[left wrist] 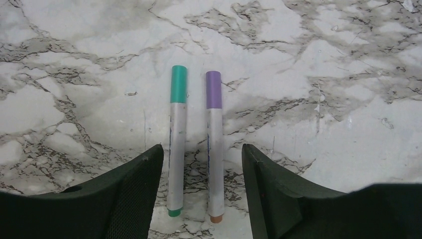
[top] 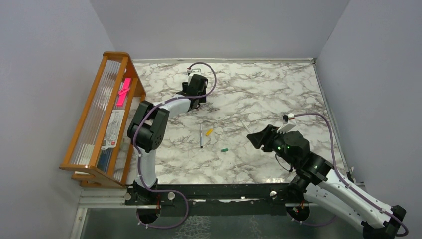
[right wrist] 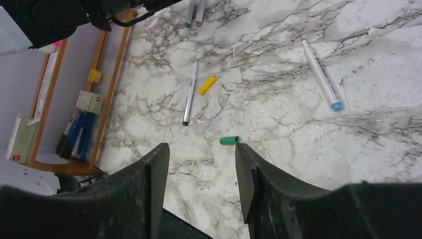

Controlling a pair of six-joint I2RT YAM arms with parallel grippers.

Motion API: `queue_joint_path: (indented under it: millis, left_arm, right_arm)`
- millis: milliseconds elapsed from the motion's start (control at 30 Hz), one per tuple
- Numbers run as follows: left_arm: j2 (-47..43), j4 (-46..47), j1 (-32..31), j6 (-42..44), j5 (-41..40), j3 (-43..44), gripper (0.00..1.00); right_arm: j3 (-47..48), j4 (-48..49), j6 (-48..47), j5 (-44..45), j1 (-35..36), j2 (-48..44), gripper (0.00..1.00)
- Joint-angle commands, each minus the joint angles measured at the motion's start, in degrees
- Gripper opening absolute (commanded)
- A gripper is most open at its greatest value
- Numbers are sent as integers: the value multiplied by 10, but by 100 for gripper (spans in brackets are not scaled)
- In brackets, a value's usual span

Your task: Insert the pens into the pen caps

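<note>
Marble-pattern tabletop [top: 268,84], white with grey veins, with grey walls [top: 219,25] on three sides. Wooden rack [top: 85,107] sits along the left edge. In it: bright pink flat strip [top: 123,91] near the far end, white packet [top: 112,130] with a red mark nearer, blue items [top: 103,160] at the near end. Clear ribbed stuff [top: 99,99] fills the outer row (can't tell what it is). Right wrist view also shows a small yellow piece [right wrist: 94,75] and a white box [right wrist: 90,102] with a red logo in the rack. Black rail [top: 224,193] runs along the near table edge.
</note>
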Motion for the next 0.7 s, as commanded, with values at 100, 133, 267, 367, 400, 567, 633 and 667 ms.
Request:
queue_joint_path:
  millis: [100, 133, 267, 367, 400, 567, 633, 667]
  left_arm:
    - [26, -21, 2, 24, -25, 24, 65]
    - [30, -26, 2, 25, -26, 24, 65]
    - [45, -36, 4, 25, -16, 41, 68]
    - [55, -40, 6, 22, -7, 44, 65]
    - [60, -42, 7, 22, -4, 45, 64]
    - [76, -47, 10, 16, 6, 48, 59]
    - [77, -46, 11, 13, 10, 45, 56]
    - [76, -44, 11, 12, 11, 43, 55]
  right_arm:
    - [-5, 14, 2, -10, 3, -2, 52]
    - [-6, 15, 2, -11, 3, -2, 52]
    - [-5, 18, 2, -11, 3, 2, 51]
    - [-5, 20, 1, -11, 3, 4, 51]
    - [-6, 20, 1, -11, 3, 5, 51]
    - [-7, 21, 1, -10, 3, 7, 51]
    - [-8, 22, 2, -9, 3, 8, 51]
    - [-9, 23, 3, -10, 3, 8, 51]
